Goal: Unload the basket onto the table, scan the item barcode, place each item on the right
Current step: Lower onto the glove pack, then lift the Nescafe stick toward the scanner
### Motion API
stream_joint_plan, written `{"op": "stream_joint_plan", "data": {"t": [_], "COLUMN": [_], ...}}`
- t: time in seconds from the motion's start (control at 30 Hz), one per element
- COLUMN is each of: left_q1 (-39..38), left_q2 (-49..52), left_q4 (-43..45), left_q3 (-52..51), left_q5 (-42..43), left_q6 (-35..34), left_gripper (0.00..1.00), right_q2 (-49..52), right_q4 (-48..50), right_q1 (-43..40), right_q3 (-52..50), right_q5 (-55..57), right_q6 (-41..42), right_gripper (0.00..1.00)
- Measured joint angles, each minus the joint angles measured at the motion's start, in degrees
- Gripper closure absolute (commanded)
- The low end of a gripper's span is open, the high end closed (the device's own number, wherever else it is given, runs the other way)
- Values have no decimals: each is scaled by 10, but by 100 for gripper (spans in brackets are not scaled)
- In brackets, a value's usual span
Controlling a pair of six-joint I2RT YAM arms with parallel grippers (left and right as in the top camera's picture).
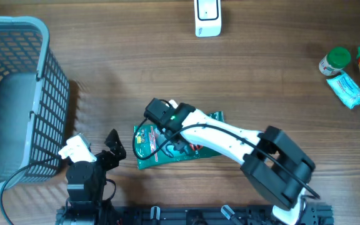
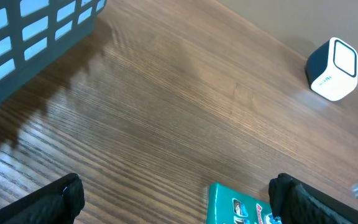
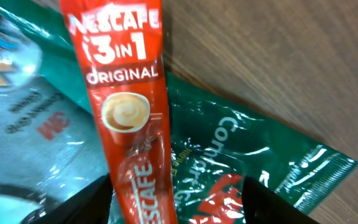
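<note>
From overhead, shows the right gripper [image 1: 174,145] low over a green packet [image 1: 144,142] near the middle of the table [image 1: 261,75], with the scanner [image 1: 207,17] at the far edge and the basket [image 1: 42,37] far left. Finds the left gripper [image 1: 112,150] just right of the basket, jaws spread wide, empty. From the left wrist, catches bare wood and the edge of the green packet between those jaws. From the right wrist, reveals a red Nescafe sachet [image 3: 129,106] lying across the green packet, fingers [image 3: 272,205] apart either side of it, nothing gripped.
</note>
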Motion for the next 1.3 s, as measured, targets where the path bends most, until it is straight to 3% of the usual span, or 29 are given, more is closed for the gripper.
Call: {"op": "stream_joint_plan", "data": {"t": [0.07, 0.17, 0.27, 0.33, 0.5, 0.67, 0.77, 0.9, 0.97, 1.1, 1.2, 1.3], "left_q1": [0, 0, 0, 0, 0, 0, 0, 0, 0, 0, 0, 0], "left_q2": [0, 0, 0, 0, 0, 0, 0, 0, 0, 0, 0, 0], "left_q4": [0, 0, 0, 0, 0, 0, 0, 0, 0, 0, 0, 0], "left_q3": [0, 0, 0, 0, 0, 0, 0, 0, 0, 0, 0, 0], "left_q5": [0, 0, 0, 0, 0, 0, 0, 0, 0, 0, 0, 0], "left_q6": [0, 0, 0, 0, 0, 0, 0, 0, 0, 0, 0, 0], "left_gripper": [0, 0, 0, 0, 0, 0, 0, 0, 0, 0, 0, 0], "right_q2": [8, 8, 8, 3, -13, -6, -10, -45, -44, -40, -36, -35], "right_q4": [-8, -10, 4, 18, 20, -53, -53, -50, -42, 104, 235, 287], "right_q1": [0, 0, 0, 2, 3, -4, -22, -133, -186, -261, -268, -259], "right_q3": [0, 0, -8, -27, -59, -2, 62, 85, 79, 26, -26, -44], "right_q5": [0, -1, -2, -2, 9, -64, -205, -608, -738, -966, -1029, -1048], "right_q6": [0, 0, 4, 16, 65, 64, 5, -161, -214, -291, -336, -376], "right_gripper": [35, 44, 69, 95, 96, 95, 96, 96, 96, 96, 95, 95]}}
